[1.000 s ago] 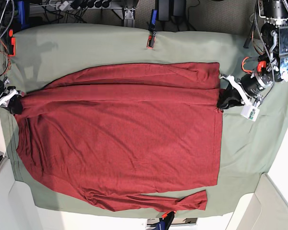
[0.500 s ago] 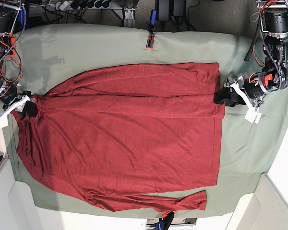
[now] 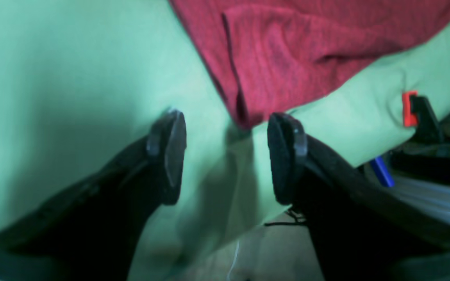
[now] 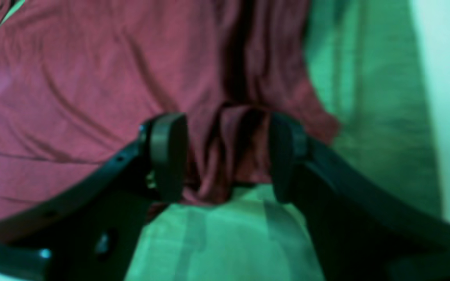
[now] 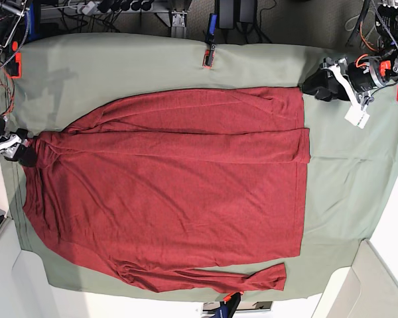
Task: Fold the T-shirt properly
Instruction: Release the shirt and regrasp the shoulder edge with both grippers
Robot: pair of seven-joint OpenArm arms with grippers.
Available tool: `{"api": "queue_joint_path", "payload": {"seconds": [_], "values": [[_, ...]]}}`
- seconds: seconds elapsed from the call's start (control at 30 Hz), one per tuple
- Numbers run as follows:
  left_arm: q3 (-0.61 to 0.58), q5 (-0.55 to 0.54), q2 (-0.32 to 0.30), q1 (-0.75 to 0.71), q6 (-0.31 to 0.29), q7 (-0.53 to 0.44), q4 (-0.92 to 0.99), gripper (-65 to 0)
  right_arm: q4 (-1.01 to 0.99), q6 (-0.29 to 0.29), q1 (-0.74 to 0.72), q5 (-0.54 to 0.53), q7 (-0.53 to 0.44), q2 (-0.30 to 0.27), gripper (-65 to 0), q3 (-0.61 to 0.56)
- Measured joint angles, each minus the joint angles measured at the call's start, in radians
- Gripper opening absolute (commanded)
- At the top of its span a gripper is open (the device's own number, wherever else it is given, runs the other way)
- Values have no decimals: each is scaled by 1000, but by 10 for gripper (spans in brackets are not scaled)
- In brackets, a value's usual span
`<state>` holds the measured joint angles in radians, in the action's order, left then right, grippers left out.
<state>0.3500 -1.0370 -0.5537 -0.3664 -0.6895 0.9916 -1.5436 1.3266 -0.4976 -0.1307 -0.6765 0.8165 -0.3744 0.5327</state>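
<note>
The T-shirt (image 5: 179, 192) lies spread almost flat on the green-draped counter (image 5: 345, 192), long axis running across the base view, one edge band doubled over onto the body as a narrow fold, and a long sleeve (image 5: 212, 278) lying along the opposite edge.

The left gripper (image 3: 227, 156) hangs just off the shirt's hem corner (image 3: 244, 117). Its fingers (image 3: 168, 156) stand wide apart with only green cloth between them, holding nothing. That placement reads as lining up on the corner so the folded band can be gripped at its end, though it is not yet touching fabric.

The right gripper (image 4: 229, 156) sits at the shirt's far end, over a bunched, gathered lump of red knit (image 4: 233, 152). Its fingers (image 4: 168, 156) are also wide, straddling the lump without pinching it; the fabric stands between the pads but apart from them.

With an arm at each end of the same fold line, the setup suits lifting both ends together so the thin knit stays taut.
</note>
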Motion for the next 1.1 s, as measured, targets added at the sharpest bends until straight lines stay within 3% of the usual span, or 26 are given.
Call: {"api": "queue_joint_path", "payload": {"seconds": [0.3, 0.57, 0.63, 0.73, 0.83, 1.03, 1.1], "values": [[24, 2, 157, 6, -3, -46, 0, -289, 0, 0, 52, -32, 0, 5, -318, 4], [26, 64, 221, 6, -8, -114, -1, -292, 0, 0, 90, -50, 0, 21, -318, 4], [25, 87, 224, 6, -12, -140, -1, -352, 0, 0, 93, -50, 0, 35, -318, 4], [25, 144, 224, 7, -7, -163, -1, -523, 0, 0, 94, -32, 0, 59, -318, 4], [24, 154, 224, 9, -7, -162, -1, -634, 0, 4, 94, 6, -27, 79, -318, 4], [24, 153, 217, 9, -7, -161, -1, -650, 0, 35, 87, 87, -106, 126, -319, 5], [24, 155, 216, 6, -6, -152, -15, -650, 0, 35, 86, 88, -108, 134, -360, -3]]}}
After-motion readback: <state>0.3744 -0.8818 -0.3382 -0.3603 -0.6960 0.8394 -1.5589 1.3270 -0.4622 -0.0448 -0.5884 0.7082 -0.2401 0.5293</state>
